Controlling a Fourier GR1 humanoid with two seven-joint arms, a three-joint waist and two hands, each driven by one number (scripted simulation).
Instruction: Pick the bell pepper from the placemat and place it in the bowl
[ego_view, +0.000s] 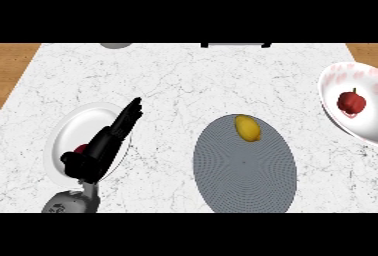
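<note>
A red bell pepper (351, 102) lies inside the white bowl (362, 133) at the counter's right edge. The round grey placemat (247, 172) sits at centre front and carries only a yellow lemon (248, 128) near its far rim. My left hand (100, 147) is open, fingers straight and pointing up the view, over a white plate (77, 122) at the left. A small red thing (80, 148) peeks out beside the palm, mostly hidden. The right hand shows nowhere in the head view.
The white marble counter (184, 80) ends in wooden strips at far left (15, 65) and far right (363, 50). A grey round object (116, 45) and a dark-and-white item (236, 44) sit at the back edge.
</note>
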